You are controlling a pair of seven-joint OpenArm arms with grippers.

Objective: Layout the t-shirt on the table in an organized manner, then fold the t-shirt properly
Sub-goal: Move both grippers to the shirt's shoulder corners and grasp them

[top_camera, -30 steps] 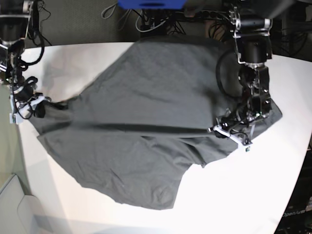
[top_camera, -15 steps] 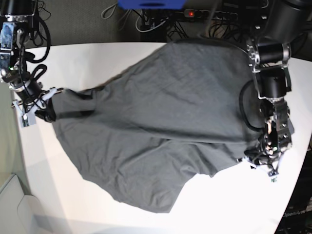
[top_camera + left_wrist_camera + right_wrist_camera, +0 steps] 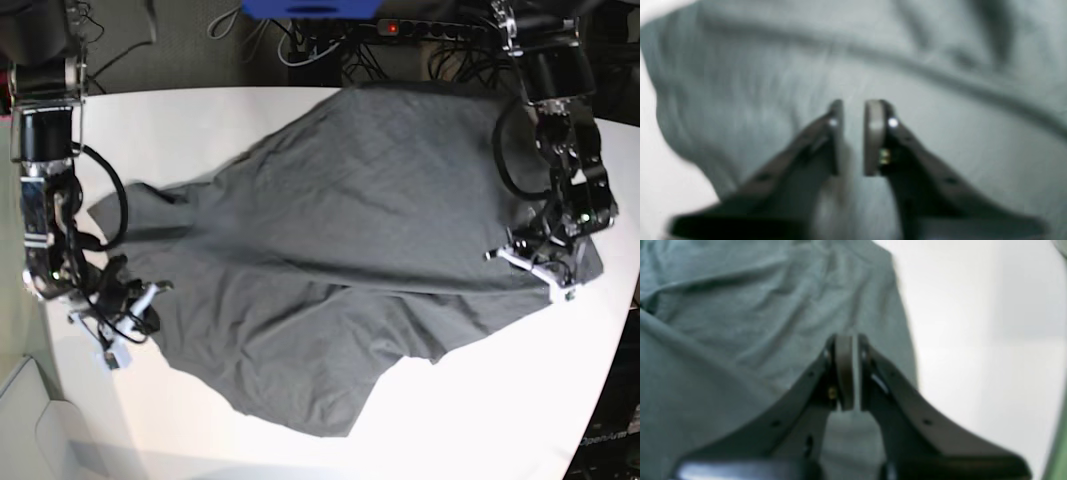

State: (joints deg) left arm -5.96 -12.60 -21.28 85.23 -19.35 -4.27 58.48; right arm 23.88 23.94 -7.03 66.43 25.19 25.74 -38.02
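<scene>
left wrist: left gripper (image 3: 853, 133) jaws narrowly apart over t-shirt (image 3: 940, 133), nothing visibly pinched.
right wrist: right gripper (image 3: 846, 373) closed, empty, at the cloth's edge.
base: t-shirt spread, wrinkled, askew on table (image 3: 500, 400); straightening unfinished, folding untouched.

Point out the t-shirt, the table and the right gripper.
t-shirt (image 3: 350, 230), base view, middle of the cloth.
table (image 3: 500, 400), base view, bare top.
right gripper (image 3: 847, 340), right wrist view, between the fingertips.
</scene>
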